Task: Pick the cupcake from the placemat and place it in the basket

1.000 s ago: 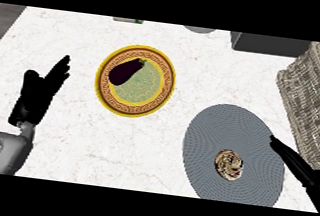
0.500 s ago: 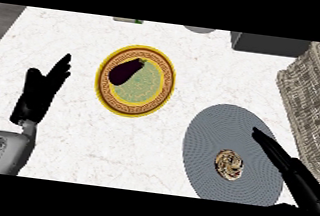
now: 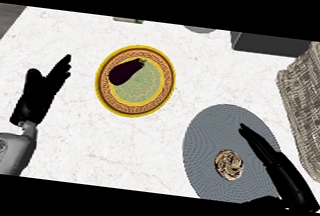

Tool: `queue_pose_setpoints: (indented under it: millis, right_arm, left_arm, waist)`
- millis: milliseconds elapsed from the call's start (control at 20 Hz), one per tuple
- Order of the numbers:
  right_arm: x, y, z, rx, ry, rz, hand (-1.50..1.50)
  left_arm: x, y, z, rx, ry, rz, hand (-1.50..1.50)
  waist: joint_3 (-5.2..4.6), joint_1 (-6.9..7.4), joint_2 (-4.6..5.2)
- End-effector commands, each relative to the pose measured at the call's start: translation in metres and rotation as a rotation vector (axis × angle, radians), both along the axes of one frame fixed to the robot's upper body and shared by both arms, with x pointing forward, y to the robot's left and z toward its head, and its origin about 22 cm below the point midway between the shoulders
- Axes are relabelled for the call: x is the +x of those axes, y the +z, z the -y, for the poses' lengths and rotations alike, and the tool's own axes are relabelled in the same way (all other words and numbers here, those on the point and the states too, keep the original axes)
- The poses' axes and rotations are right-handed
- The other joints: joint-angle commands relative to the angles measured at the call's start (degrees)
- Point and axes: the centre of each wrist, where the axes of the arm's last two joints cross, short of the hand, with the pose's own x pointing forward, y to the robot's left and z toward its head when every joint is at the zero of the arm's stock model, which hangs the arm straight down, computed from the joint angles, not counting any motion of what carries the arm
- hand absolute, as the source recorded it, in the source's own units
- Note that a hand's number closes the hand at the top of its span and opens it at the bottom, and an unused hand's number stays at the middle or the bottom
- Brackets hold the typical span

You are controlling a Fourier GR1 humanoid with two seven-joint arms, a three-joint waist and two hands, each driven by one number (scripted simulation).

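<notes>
The cupcake (image 3: 229,164), small and brown with a swirled top, sits on the round grey placemat (image 3: 216,129) at the lower right. My right hand (image 3: 278,167) lies just to its right over the mat, fingers straight and pointing up-left, open and holding nothing. The wicker basket (image 3: 319,107) stands at the right edge, beyond the mat. My left hand (image 3: 41,93) rests open at the left, fingers up.
A yellow patterned plate (image 3: 154,91) with a dark eggplant (image 3: 124,71) on it lies at centre. A dark box (image 3: 267,42) and a grey round thing (image 3: 199,29) stand along the counter's back edge.
My right hand has moved left, from the mat's right rim in over the mat to beside the cupcake. The left hand has not moved.
</notes>
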Motion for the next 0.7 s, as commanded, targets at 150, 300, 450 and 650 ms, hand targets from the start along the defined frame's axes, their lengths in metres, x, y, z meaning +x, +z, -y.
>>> queue_pose_setpoints:
  millis: [150, 300, 450, 650]
  right_arm:
    - [0.017, -0.002, -0.008, -0.034, -0.003, -0.040, -1.50]
    - [0.006, -0.037, -0.022, -0.032, 0.022, -0.061, -1.50]
    - [0.004, -0.031, -0.018, -0.024, 0.007, -0.061, -1.50]
    - [0.023, -0.030, -0.036, -0.030, 0.016, -0.067, -1.50]
  left_arm:
    - [-0.001, 0.001, 0.001, 0.007, -0.029, 0.009, 0.00]
    - [0.005, -0.005, -0.003, 0.002, 0.001, 0.003, 0.00]
    - [-0.011, -0.004, 0.005, 0.000, 0.021, 0.000, 0.00]
    - [-0.003, -0.008, -0.002, -0.005, 0.003, -0.007, 0.00]
  waist:
    - [0.00, 0.03, 0.01]
    - [0.01, 0.02, 0.04]
    - [0.01, 0.05, -0.01]
    - [0.01, 0.10, 0.02]
